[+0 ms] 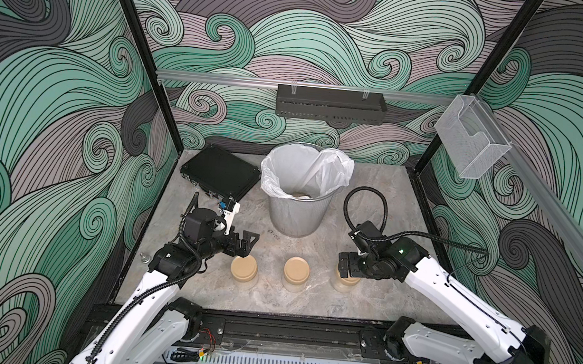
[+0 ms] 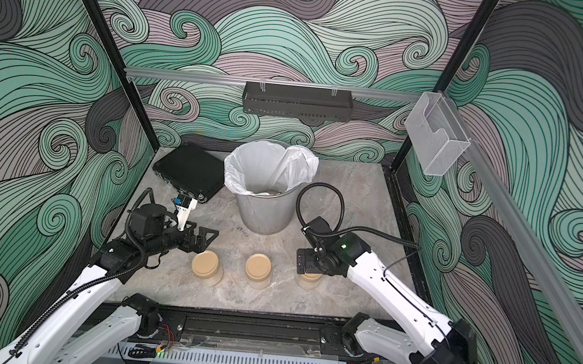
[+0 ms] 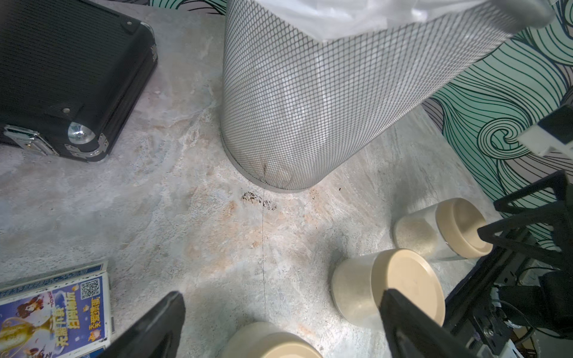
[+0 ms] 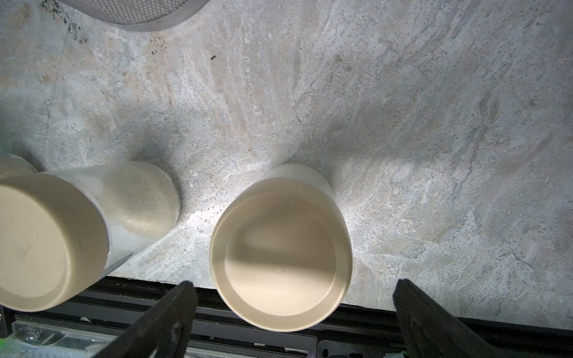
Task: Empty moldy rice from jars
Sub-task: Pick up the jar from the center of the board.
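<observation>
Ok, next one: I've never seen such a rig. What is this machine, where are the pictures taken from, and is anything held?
Two white robot arms, left arm and right arm, are mounted at the near edge of a table. Two pictures look down from above; two come from wrist cameras. Three lidded clear jars of pale rice stand in a row: left jar, middle jar, right jar. Behind them are a lined mesh wastebasket and a black case. Both end effectors, the arms' two-fingered claws, are open and empty: the right end effector hovers over the right jar, the left end effector near the left jar.
</observation>
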`<action>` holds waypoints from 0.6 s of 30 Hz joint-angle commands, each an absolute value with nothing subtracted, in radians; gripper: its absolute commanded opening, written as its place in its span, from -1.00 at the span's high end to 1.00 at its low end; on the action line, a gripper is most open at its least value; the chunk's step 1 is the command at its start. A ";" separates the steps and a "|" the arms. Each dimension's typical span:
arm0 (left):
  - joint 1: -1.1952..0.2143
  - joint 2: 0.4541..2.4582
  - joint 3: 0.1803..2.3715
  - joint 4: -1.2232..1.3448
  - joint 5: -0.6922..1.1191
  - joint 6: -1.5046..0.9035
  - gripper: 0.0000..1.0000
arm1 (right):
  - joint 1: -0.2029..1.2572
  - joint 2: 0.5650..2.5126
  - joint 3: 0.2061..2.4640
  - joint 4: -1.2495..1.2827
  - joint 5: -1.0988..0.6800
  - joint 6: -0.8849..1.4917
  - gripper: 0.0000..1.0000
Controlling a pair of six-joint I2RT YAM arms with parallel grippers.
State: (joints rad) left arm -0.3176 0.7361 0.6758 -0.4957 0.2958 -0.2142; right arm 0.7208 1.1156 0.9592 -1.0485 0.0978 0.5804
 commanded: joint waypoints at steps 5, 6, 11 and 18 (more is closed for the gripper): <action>-0.334 0.731 0.675 -0.503 0.281 -0.215 -0.97 | 0.749 1.156 0.969 -1.056 0.117 0.589 -0.99; -0.335 0.733 0.672 -0.502 0.282 -0.215 -0.97 | 0.751 1.163 0.969 -1.050 0.116 0.589 -0.99; -0.341 0.736 0.669 -0.502 0.284 -0.218 -0.97 | 0.763 1.197 0.959 -1.036 0.122 0.595 -0.99; -0.347 0.742 0.665 -0.501 0.291 -0.228 -0.97 | 0.769 1.238 0.927 -1.016 0.146 0.606 -0.99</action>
